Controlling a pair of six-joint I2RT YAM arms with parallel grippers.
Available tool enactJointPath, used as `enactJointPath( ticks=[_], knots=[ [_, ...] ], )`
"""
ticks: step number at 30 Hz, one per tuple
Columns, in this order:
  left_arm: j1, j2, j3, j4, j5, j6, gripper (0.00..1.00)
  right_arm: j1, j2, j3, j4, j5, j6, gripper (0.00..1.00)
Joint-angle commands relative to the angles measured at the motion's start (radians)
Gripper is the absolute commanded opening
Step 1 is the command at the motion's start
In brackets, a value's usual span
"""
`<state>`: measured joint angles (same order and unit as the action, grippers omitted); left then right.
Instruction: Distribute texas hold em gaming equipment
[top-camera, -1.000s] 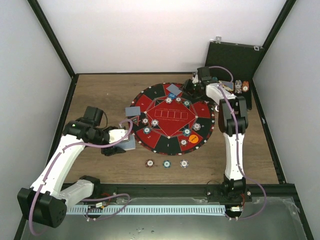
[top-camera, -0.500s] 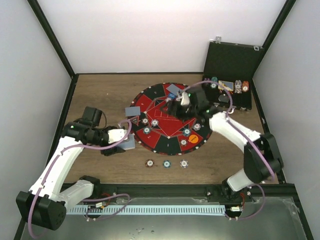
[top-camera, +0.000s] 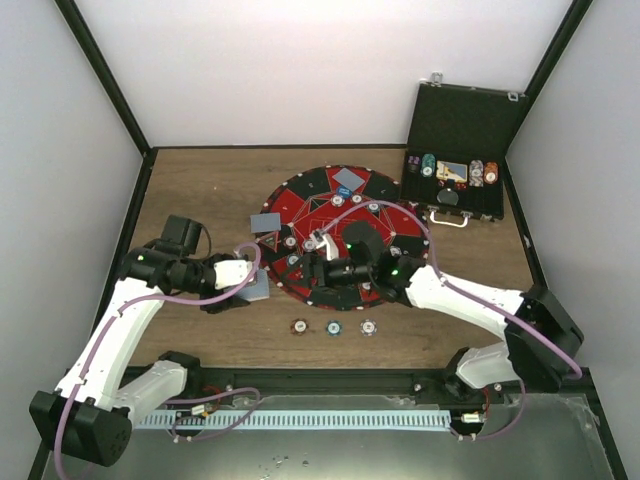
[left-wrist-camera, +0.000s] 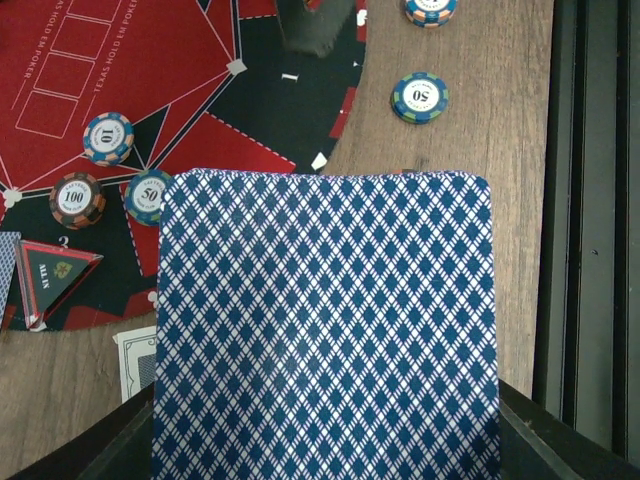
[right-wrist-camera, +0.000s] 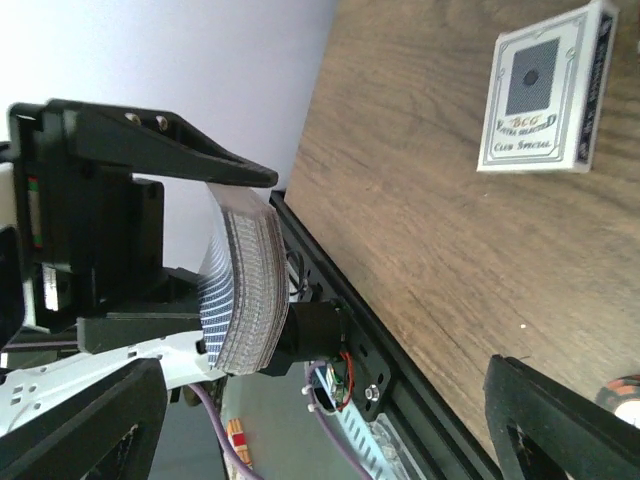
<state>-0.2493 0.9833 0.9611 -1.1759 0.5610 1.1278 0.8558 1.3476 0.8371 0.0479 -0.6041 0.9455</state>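
My left gripper is shut on a deck of playing cards with blue diamond backs, held just off the mat's left edge; the deck hides its jaws. My right gripper reaches over the mat toward that deck, open and empty. In the right wrist view the deck shows edge-on, ahead of my wide-apart fingers. Two cards lie on the mat. Striped poker chips ring the mat, and three chips sit in a row on the wood in front.
The round red-and-black mat fills the table's middle. The open black case stands at the back right with chips in it. A card box lies on the wood left of the mat. A black rail borders the near edge.
My right arm has swung from the case at the back right across the mat to the left, and its jaws have opened wide. The left arm still holds the deck in place.
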Motion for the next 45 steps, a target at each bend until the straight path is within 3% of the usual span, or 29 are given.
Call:
enactJointPath(
  ticks=[1,18,35,45],
  knots=[
    [0.002,-0.011,0.008,-0.008,0.035,0.015,0.04,0.042,0.072,0.061,0.073,-0.02,0.038,0.89],
    [0.002,-0.023,0.009,-0.02,0.034,0.035,0.04,0.098,0.284,0.159,0.289,-0.118,0.123,0.86],
    [0.002,-0.028,0.017,-0.026,0.039,0.038,0.04,0.107,0.444,0.229,0.296,-0.187,0.127,0.8],
    [0.002,-0.033,0.037,-0.035,0.044,0.043,0.04,0.023,0.368,0.121,0.214,-0.163,0.069,0.73]
  ],
)
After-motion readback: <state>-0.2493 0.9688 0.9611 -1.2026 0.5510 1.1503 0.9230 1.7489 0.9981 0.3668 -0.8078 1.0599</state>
